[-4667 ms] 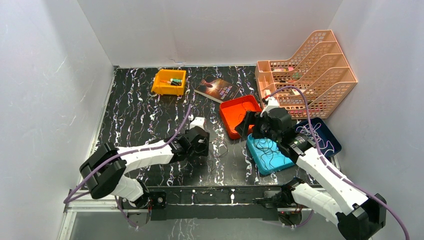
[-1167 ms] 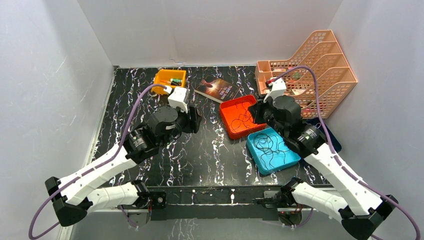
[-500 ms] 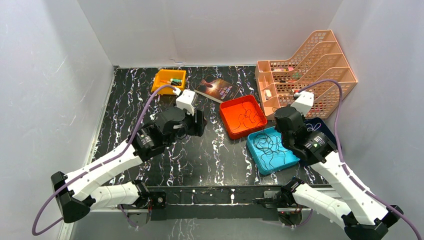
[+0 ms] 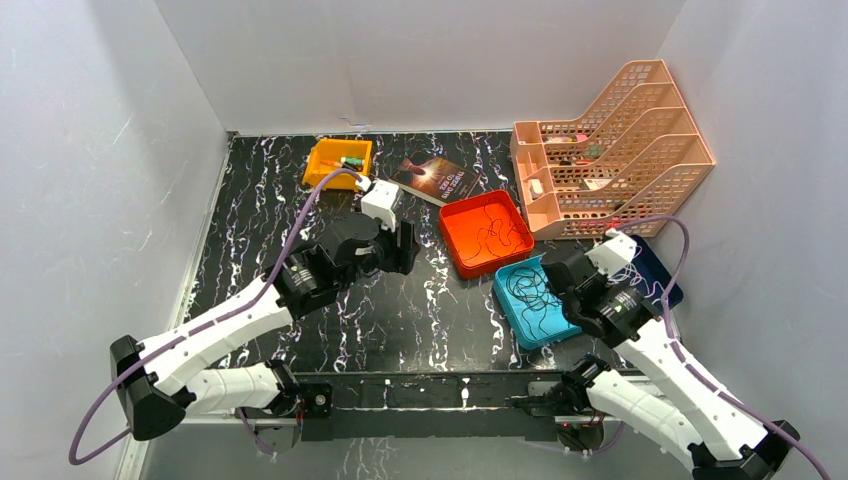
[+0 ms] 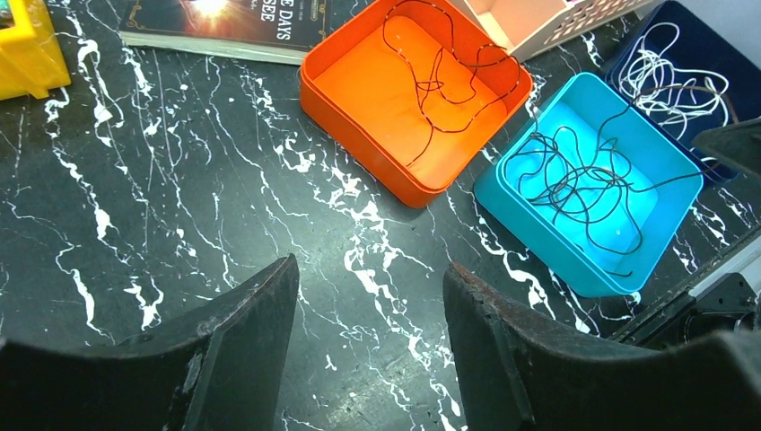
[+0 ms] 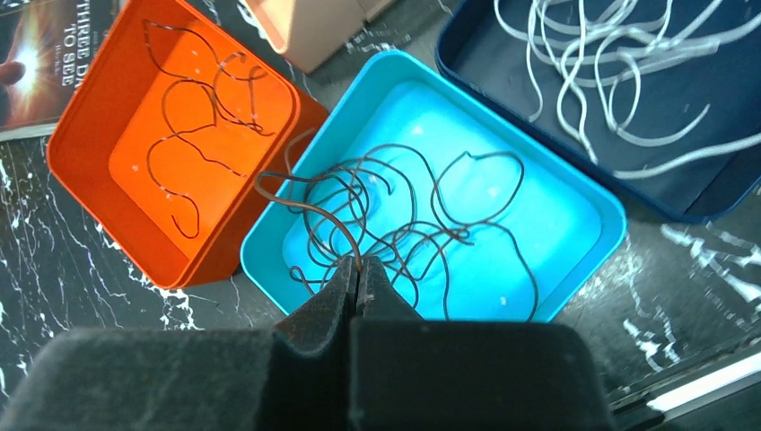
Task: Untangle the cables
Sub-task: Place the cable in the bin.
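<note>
Risk, left claw [image 5: 370, 274]: released above the bare desk [image 5: 179, 180]; too far off to pin anything down.
Risk, right claw [image 6: 357, 267]: clenched on a strand of the dark tangle [image 6: 404, 224]; lifting could drag the whole knot out of the blue tray [image 6: 269, 247], because the loops cross.
Brown cable [image 5: 440, 76]: in the orange tray [image 5: 350, 153], apart from both claws.
Dark tangle: just beyond the right claw's tips.
White cable [image 6: 592, 63]: in the navy tray [image 6: 718, 193], further right.

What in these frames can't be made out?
- Top view: the right gripper's fingertips, hidden beneath its own wrist.
- Right wrist view: where the dark cable ends inside the shut jaws, which cover it.
- Every view: the white cable and navy tray, cut by frame edges or covered by the right arm.
- Top view: the yellow bin's contents, too small.
</note>
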{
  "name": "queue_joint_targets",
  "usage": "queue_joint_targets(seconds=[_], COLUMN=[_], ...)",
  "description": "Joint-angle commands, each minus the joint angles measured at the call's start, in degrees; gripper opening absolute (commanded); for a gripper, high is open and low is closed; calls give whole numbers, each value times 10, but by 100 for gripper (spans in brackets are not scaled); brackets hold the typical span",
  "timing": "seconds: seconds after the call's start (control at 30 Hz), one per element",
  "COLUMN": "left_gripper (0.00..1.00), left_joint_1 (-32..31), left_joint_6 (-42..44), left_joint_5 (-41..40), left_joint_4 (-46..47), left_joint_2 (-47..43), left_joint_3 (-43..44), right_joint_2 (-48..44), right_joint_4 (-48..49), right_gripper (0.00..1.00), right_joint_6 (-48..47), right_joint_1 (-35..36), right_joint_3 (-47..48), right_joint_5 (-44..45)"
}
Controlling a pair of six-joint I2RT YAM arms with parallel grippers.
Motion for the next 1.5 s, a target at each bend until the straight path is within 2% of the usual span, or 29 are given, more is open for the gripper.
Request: queue_joint_targets(seconds=[0.0,0.23,0.53,0.6,0.67,0.77,0.83,0.9,1.1,1.23,1.47], left_gripper=[59,59,60,60,60,60,60,61,61,61,62], left_joint_1=[3,3,3,2,3,2,2,2,2,2,3], left_joint_6=[0,-16,-25,-26,-27,-29,-30,-31,-38,-36,-37], left_joint_5=[15,23,17,16,13,12,7,2,1,8,17], left_joint_4=[10,16,14,13,13,11,11,10,15,17,18], left_joint_2=[8,10,-5,-6,-6,-5,-4,-3,0,7,6], left_joint_3=[20,7,-7,-7,-7,-5,-6,-9,-22,-24,-29], right_joint_2=[-28,-16,36,39,41,36,30,21,-18,-32,24], right_joint_4=[18,63,162,189,205,205,191,179,157,183,221], right_gripper=[0,0,6,16,37,56,65,68,70,66,54], right_joint_6=[113,126,55,31,10,-21,-41,-65,-146,-195,-267], right_joint_1=[-1,-5,-64,-89,-113,-130,-131,-131,-131,-131,-131], right_joint_3=[-52,-120,-162,-168,-170,-152,-129,-99,-19,3,21], right_joint_5=[-7,-11,-41,-61,-78,-84,-76,-67,-61,-96,-261])
